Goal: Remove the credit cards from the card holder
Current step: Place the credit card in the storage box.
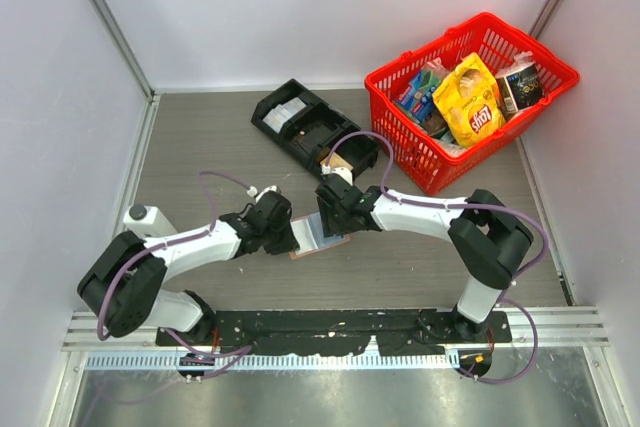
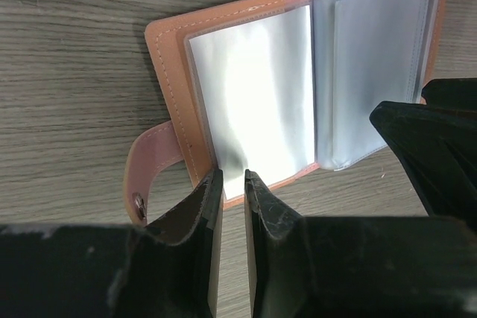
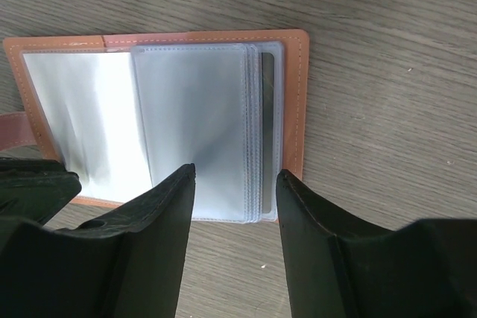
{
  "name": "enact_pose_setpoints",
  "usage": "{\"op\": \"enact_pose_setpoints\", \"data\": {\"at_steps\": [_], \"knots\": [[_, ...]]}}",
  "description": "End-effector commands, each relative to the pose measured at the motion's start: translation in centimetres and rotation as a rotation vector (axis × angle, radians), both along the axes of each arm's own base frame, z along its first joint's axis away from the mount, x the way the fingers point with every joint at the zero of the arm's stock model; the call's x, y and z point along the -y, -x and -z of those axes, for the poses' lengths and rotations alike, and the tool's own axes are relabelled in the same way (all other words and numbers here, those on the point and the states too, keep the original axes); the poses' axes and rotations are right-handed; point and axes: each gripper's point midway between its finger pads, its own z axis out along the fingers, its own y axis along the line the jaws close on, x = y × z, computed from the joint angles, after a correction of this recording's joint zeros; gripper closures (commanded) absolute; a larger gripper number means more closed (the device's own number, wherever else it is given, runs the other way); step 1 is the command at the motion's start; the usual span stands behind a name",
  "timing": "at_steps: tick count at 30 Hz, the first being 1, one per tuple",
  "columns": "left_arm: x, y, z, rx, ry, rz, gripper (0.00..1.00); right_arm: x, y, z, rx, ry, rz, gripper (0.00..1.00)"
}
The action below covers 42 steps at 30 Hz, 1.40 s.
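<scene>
The card holder lies open and flat on the table, near the middle and towards the near edge, between the two grippers. The left gripper has its fingers drawn almost together with only a thin gap, tips at the edge of the left cover beside the snap tab. Whether it presses the cover down cannot be confirmed. The right gripper is open, one finger over the middle of the stack of clear sleeves, the other at its right edge. A dark strip at the right edge of the stack may be a card. Expect the holder to be light and to slide easily unless pinned. The covers are flexible, and the sleeves are thin, glossy and slippery. Any cards are probably stiff and flat. Hold a card by its exposed edge at the sleeve opening, not by the plastic.
</scene>
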Motion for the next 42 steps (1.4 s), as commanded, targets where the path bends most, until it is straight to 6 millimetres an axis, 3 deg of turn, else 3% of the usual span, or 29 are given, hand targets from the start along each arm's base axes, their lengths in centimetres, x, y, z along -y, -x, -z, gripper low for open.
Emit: {"op": "enact_pose_setpoints", "data": {"at_steps": [1,6,10,18,25,30,42], "knots": [[-0.6,0.3,1.2,-0.01,-0.011,-0.03,0.8,-1.4,-0.8,-1.2,0.027,-0.058,0.004,0.49],[-0.6,0.5,1.1,-0.007,-0.004,-0.031,0.8,-1.2,-0.8,-1.5,0.037,-0.058,0.007,0.5],[-0.6,0.4,1.1,-0.006,-0.003,-0.033,0.8,-0.9,-1.1,-2.4,0.066,-0.062,0.028,0.43],[-0.7,0.7,1.3,-0.013,0.001,-0.035,0.81,-1.1,-1.3,-3.3,0.088,-0.086,0.028,0.43],[-0.7,0.7,1.3,-0.013,0.006,-0.039,0.81,-1.3,-1.0,-2.2,0.071,-0.082,0.014,0.52],[-0.7,0.7,1.3,-0.013,0.01,-0.04,0.82,-1.3,-0.8,-1.1,0.05,-0.071,0.013,0.53],[-0.3,0.8,1.5,-0.018,0.028,-0.04,0.82,-1.2,-0.5,-0.8,0.045,-0.06,-0.008,0.55]]}}
